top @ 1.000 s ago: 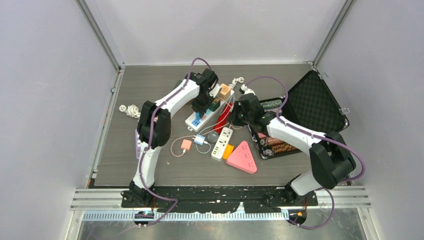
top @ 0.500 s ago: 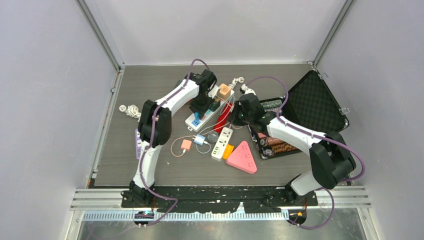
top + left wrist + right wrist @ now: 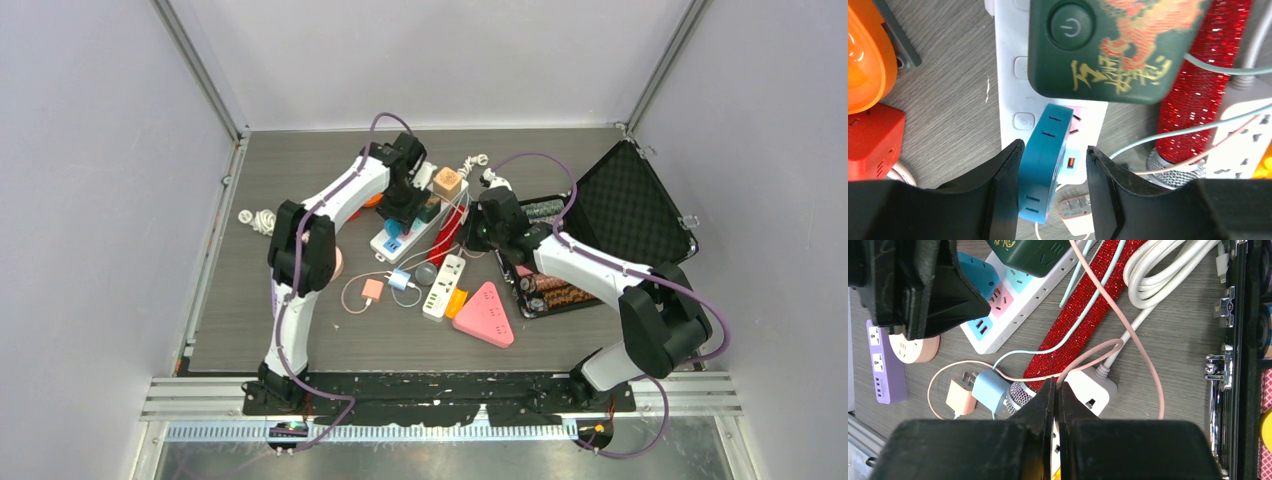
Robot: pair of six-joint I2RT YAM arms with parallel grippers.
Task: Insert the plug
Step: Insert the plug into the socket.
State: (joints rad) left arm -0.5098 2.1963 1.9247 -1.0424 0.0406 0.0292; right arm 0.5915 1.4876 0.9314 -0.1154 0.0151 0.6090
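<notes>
A blue plug block (image 3: 1045, 160) stands tilted over the end socket of the white power strip (image 3: 1009, 95). A dark green adapter (image 3: 1108, 45) sits on the strip just beyond it. My left gripper (image 3: 1055, 148) is open around the blue plug: the left finger touches it, the right finger stands apart. From above, the left gripper (image 3: 400, 210) is over the strip (image 3: 412, 232). My right gripper (image 3: 1055, 386) is shut on the thin peach cable above a small white strip (image 3: 1091, 388) and a red glitter microphone (image 3: 1083, 325). In the top view it (image 3: 470, 232) is right of the strip.
Light blue (image 3: 990, 390) and peach (image 3: 958, 396) chargers lie loose. An orange object (image 3: 868, 55) and a red socket cube (image 3: 873, 140) lie left of the strip. A pink triangular strip (image 3: 485, 313) and an open black case (image 3: 625, 215) lie at right.
My left arm has shifted a little to the far left and the gripper has opened. The right arm has not moved.
</notes>
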